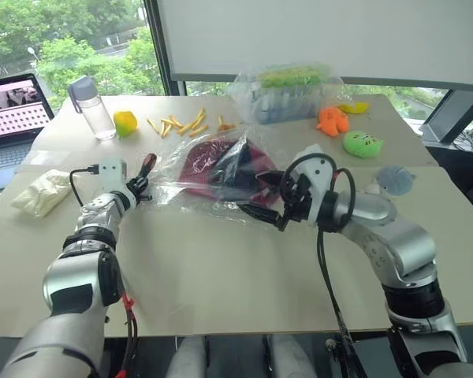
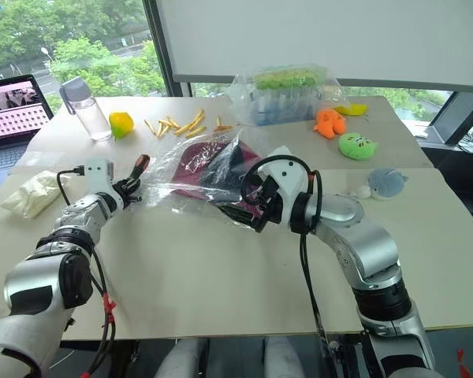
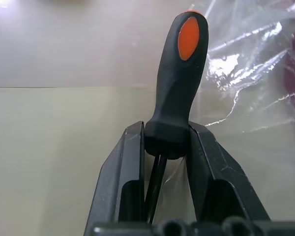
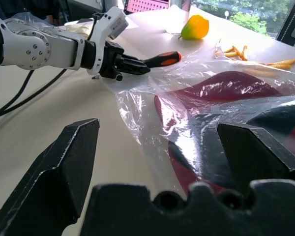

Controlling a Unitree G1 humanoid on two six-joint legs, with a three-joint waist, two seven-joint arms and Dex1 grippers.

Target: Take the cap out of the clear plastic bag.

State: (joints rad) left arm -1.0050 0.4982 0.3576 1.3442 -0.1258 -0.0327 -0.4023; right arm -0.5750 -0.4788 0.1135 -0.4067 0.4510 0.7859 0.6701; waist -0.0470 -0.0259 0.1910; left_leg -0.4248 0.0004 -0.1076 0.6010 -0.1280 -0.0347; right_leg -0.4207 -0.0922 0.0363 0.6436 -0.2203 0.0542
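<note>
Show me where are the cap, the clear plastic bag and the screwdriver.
cap [image 1: 199, 164], left eye view, red crown.
clear plastic bag [image 4: 137, 120], right wrist view, crinkled edge on table.
screwdriver [image 3: 179, 83], left wrist view, black handle.

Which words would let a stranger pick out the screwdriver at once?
Start at the clear plastic bag on the middle of the table, with the red cap inside. At its left edge the left gripper holds the screwdriver: black handle, orange patches.
</note>
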